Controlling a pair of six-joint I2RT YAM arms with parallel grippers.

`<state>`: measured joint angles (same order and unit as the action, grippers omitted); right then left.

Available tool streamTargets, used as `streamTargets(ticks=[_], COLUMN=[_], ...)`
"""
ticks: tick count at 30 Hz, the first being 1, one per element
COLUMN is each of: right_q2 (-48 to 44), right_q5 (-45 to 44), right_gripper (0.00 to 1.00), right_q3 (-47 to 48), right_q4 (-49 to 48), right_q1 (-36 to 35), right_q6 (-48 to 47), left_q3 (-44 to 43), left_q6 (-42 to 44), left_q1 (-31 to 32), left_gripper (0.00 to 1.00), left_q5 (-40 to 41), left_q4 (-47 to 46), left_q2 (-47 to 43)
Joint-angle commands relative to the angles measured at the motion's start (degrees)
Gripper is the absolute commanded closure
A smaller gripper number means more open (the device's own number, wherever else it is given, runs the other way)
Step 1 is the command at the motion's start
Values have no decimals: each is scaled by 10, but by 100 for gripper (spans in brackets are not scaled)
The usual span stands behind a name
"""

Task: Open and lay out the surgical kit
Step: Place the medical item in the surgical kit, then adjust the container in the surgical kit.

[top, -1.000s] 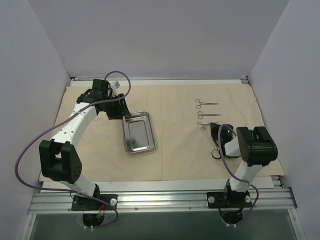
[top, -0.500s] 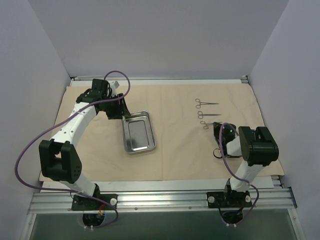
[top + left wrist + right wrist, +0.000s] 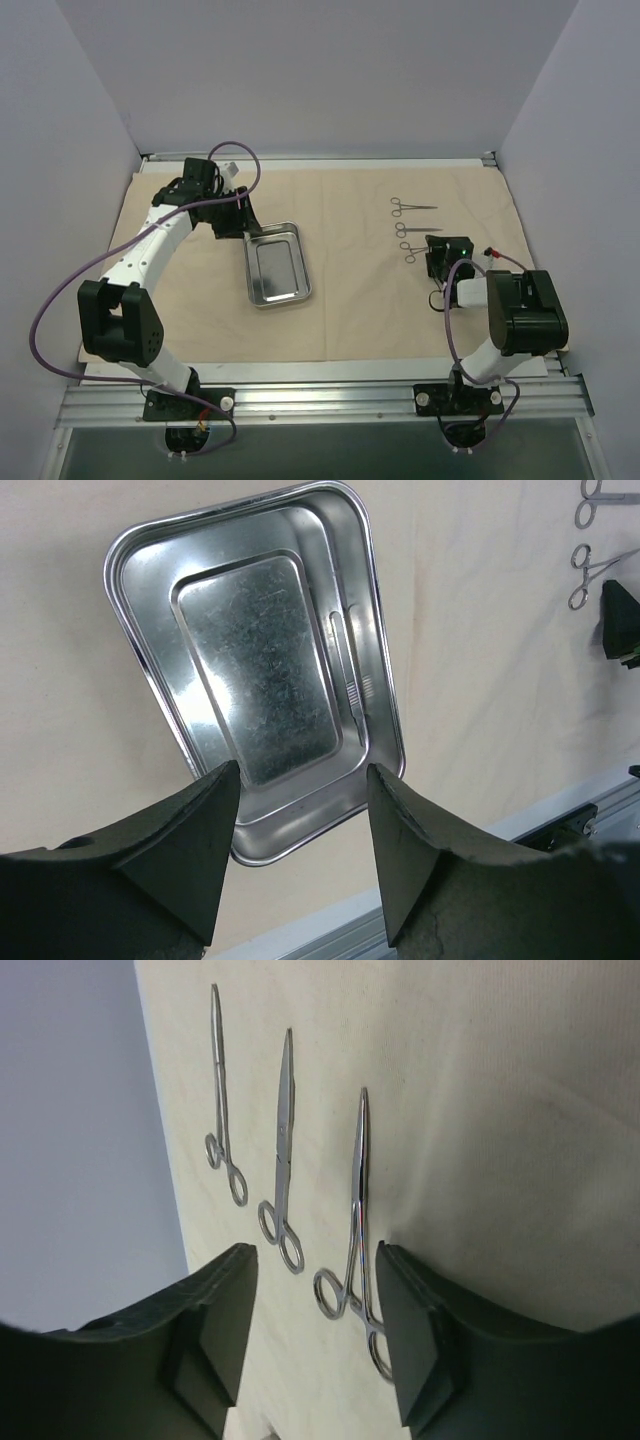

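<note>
The beige cloth wrap [image 3: 350, 300] lies spread flat over the table. On it at centre left sits the steel tray [image 3: 252, 272], with a thin pair of tweezers [image 3: 350, 675] along its right inner wall. My left gripper [image 3: 300, 825] hangs open over the tray's far left corner, holding nothing. Three ring-handled instruments lie in a row on the cloth at right: far forceps [image 3: 222, 1090], middle scissors [image 3: 283, 1150] and near forceps [image 3: 357, 1220]. My right gripper [image 3: 315, 1325] stands open over the near forceps' rings, its fingers [image 3: 225, 1310] either side and apart from them.
Grey walls close in the left, back and right. The cloth's near edge stops short of the metal rail [image 3: 320, 400] that carries both arm bases. The right arm's elbow [image 3: 525, 320] sits over the cloth's near right corner.
My right gripper has opened and let go of the near forceps, which now lies on the cloth beside the other two. The right arm's elbow swung right. The left arm is unmoved.
</note>
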<state>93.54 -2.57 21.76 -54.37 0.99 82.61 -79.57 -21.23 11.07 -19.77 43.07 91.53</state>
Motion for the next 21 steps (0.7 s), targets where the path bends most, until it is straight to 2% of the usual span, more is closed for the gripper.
streamTargets(ticks=[1, 3, 4, 6, 7, 9, 11, 13, 15, 18, 19, 20, 21], right_q2=[-59, -92, -99, -105, -106, -119, -117, -91, -47, -29, -29, -23, -17], right_q5=[-14, -26, -31, -27, -24, -23, -3, 49, 53, 79, 94, 107, 143], right_gripper=[46, 40, 34, 30, 29, 28, 30, 34, 34, 42, 57, 63, 65], right_q3=[45, 77, 93, 142, 158, 206, 245, 330, 426, 478, 495, 502, 509], right_q4=[227, 311, 390, 446, 504, 547, 593, 657, 749, 778, 768, 761, 737], right_q1=[-6, -6, -6, -5, -2, -1, -1, -2, -28, -71, -82, -94, -117], right_q6=[-41, -70, -79, -113, -125, -153, -226, -309, -363, -441, -455, -469, -472], left_q3=[-13, -19, -21, -22, -23, -24, -23, -25, -22, -19, -20, -23, -27], left_q6=[14, 22, 26, 31, 34, 34, 24, 8, -5, -37, -46, -56, -59], left_q1=[-7, -7, -6, -6, -5, -3, 9, 24, 54, 85, 89, 92, 98], left_gripper=[37, 37, 37, 37, 36, 37, 40, 44, 45, 49, 53, 57, 61], left_q5=[-4, -6, -6, -8, -11, -18, -33, -35, -27, -26, -32, -42, -43], left_q4=[-11, -8, -4, -3, 1, 9, 14, 30, 20, -4, -9, -13, -11], left_q2=[-2, 2, 7, 13, 19, 25, 42, 62, 68, 87, 104, 114, 124])
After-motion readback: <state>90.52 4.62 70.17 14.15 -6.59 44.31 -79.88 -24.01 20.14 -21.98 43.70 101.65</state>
